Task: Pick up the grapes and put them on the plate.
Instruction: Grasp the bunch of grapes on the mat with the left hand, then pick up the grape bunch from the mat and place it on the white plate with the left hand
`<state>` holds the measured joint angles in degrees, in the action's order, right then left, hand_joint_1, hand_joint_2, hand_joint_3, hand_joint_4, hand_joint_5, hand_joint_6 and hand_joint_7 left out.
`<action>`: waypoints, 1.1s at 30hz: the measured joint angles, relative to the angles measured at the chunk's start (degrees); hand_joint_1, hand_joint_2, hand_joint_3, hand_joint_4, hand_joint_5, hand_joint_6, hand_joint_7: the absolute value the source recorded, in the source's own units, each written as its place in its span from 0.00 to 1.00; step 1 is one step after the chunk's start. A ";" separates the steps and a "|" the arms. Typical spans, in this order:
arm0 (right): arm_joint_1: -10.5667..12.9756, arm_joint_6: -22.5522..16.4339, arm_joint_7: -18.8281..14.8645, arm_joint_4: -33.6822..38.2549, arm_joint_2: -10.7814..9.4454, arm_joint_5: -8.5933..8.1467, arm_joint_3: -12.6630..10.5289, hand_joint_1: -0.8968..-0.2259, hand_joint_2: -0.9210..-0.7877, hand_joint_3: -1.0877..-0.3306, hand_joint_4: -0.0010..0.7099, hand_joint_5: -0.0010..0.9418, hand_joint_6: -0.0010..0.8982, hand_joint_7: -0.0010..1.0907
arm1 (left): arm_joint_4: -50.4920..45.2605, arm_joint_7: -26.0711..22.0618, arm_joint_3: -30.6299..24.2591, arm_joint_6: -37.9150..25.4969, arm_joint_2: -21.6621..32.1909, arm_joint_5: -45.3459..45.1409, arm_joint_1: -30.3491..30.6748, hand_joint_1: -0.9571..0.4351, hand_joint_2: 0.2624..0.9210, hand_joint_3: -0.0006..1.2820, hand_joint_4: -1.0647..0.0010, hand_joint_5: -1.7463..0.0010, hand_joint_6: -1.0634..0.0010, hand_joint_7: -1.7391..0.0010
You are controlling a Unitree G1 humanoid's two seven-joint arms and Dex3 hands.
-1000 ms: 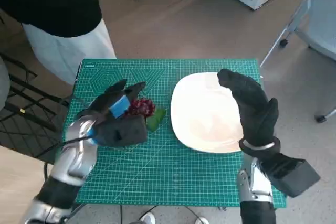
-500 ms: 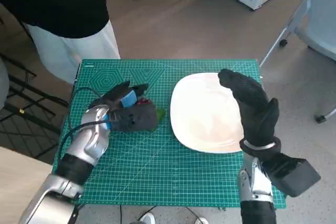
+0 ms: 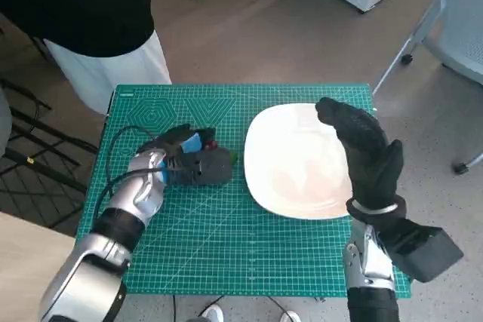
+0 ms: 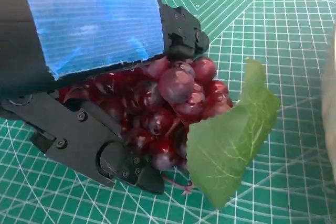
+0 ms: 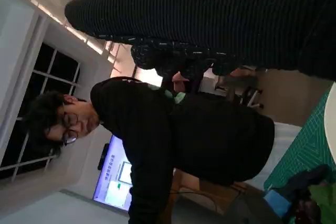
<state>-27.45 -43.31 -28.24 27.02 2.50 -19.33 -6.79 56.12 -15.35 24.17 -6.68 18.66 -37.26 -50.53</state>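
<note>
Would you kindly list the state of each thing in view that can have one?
grapes: gripped in the left robot hand, not yet on the plate
leaf: attached to the bunch, sticking out beside the fingers
left robot hand: closed around the grapes, over the mat
right robot hand: raised over the plate's edge, fingers extended, holding nothing
plate: empty, flat on the mat
cutting mat: flat on the table
</note>
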 measured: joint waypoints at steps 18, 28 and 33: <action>-0.01 -0.02 0.28 0.01 0.01 0.53 -0.08 0.31 0.00 0.50 0.52 0.00 0.00 0.52 | 8.26 2.98 0.87 2.85 -1.17 1.33 -3.51 0.67 0.78 0.01 0.82 0.27 0.57 0.99; -0.45 -0.07 0.46 0.20 0.02 0.56 -0.12 0.31 0.00 0.50 0.52 0.01 0.00 0.52 | 9.95 6.65 3.72 3.85 -1.14 -0.40 -4.79 0.86 0.93 0.20 0.54 0.17 0.33 0.77; -0.92 -0.07 0.55 0.32 0.03 0.55 -0.15 0.31 0.00 0.49 0.53 0.01 0.00 0.52 | 9.88 7.02 5.46 3.24 -1.13 -1.46 -5.32 0.72 0.99 0.16 0.53 0.21 0.48 0.35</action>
<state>-28.37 -43.38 -27.69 27.33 2.53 -18.79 -6.94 65.99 -8.33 29.63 -3.44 17.53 -38.71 -55.86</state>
